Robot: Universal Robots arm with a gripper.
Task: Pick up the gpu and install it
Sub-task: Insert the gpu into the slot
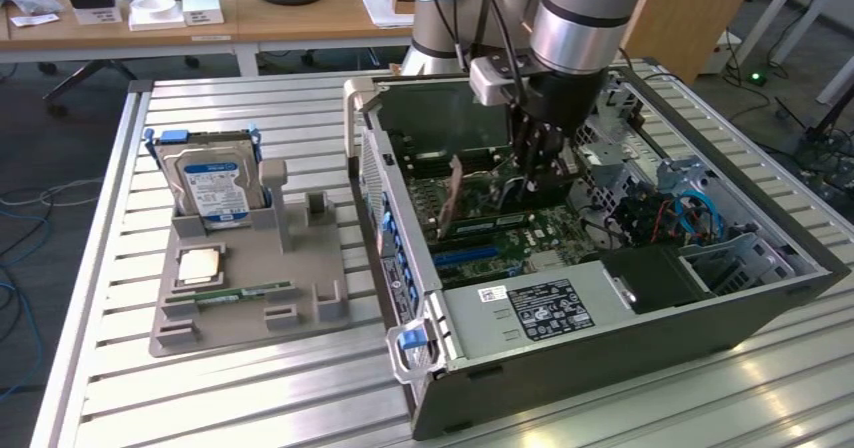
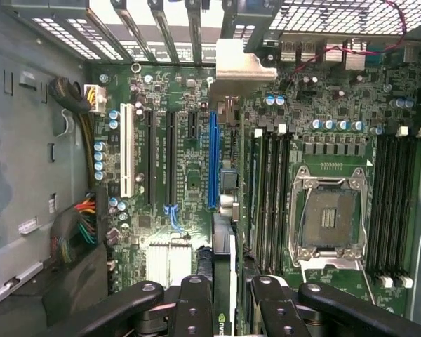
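My gripper [image 1: 541, 163] reaches down into the open computer case [image 1: 627, 338], over the motherboard. In the wrist view the gripper [image 2: 228, 298] is shut on the gpu [image 2: 223, 249], a thin dark card seen edge-on between the black fingers [image 2: 191, 302]. Its silver bracket [image 2: 240, 63] points toward the case's rear slot openings. The card hangs just above the board, lined up beside the blue expansion slot [image 2: 212, 161]. From the exterior view the gpu [image 1: 534, 196] is a dark shape under the fingers, mostly hidden by the arm.
On the table at the exterior view's left, a grey holder [image 1: 254, 313] carries a silver hard drive [image 1: 214, 183], a green memory stick [image 1: 240, 291] and a small square chip [image 1: 200, 263]. Cables [image 2: 81, 225], memory slots [image 2: 270, 196] and the processor socket [image 2: 330, 214] surround the slot.
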